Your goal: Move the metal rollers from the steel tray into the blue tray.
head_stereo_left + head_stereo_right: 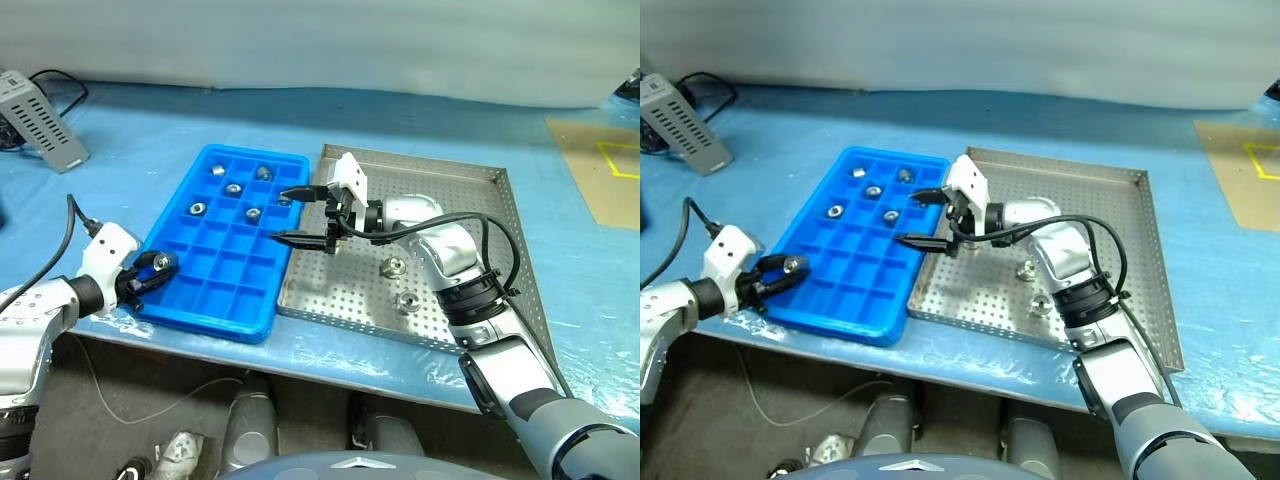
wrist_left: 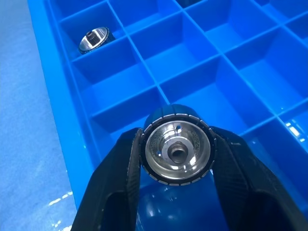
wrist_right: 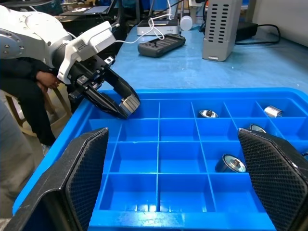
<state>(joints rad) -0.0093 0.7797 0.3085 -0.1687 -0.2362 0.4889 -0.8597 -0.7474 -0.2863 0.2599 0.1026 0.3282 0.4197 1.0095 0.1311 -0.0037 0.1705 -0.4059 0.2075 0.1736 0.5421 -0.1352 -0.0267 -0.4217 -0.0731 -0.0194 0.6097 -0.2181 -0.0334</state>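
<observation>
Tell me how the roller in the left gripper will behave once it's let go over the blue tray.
The roller is round, polished metal, so it will probably roll or slip. It looks solid, likely heavy for its size. The blue tray has walled compartments that should stop it, as with the rollers already resting there.

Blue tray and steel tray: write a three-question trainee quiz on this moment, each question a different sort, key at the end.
1. True or false: the left gripper is shut on a roller.
2. How many rollers still lie in the steel tray?
3. The right gripper is: A) open, over the blue tray's edge nearest the steel tray; B) shut on a roller; C) resting in the steel tray.

Key:
1. True; it holds the roller over the blue tray's compartments nearest the robot.
2. Three.
3. A.
</observation>
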